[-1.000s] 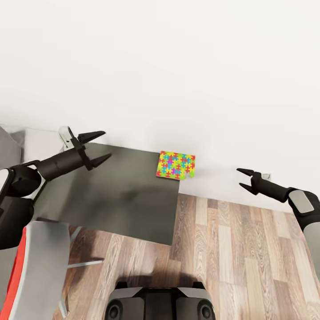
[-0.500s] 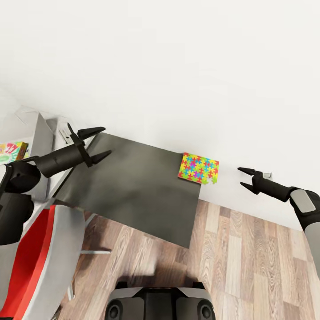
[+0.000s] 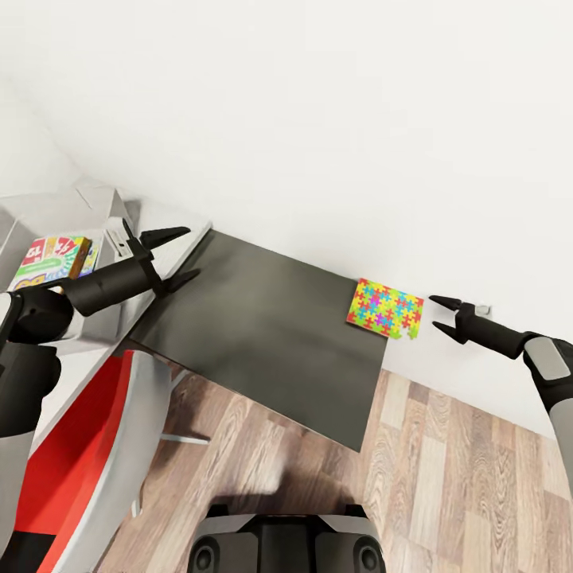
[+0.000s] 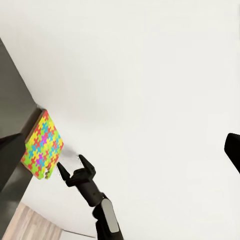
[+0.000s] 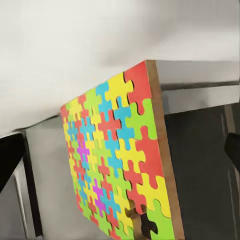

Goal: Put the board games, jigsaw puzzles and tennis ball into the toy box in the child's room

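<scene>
head view: my left gripper (image 3: 177, 256) hangs with its fingers spread and nothing between them, over the far-left corner of the dark table (image 3: 263, 334). my right gripper (image 3: 444, 313) is likewise released and empty, just beside the jigsaw puzzle (image 3: 385, 309), which lies flat at the table's far right corner against the white wall (image 3: 334, 119). a board game (image 3: 54, 259) rests inside the pale open toy box at far left. a red-and-grey chair (image 3: 87, 461) stands on the wooden floor (image 3: 446, 485).
</scene>
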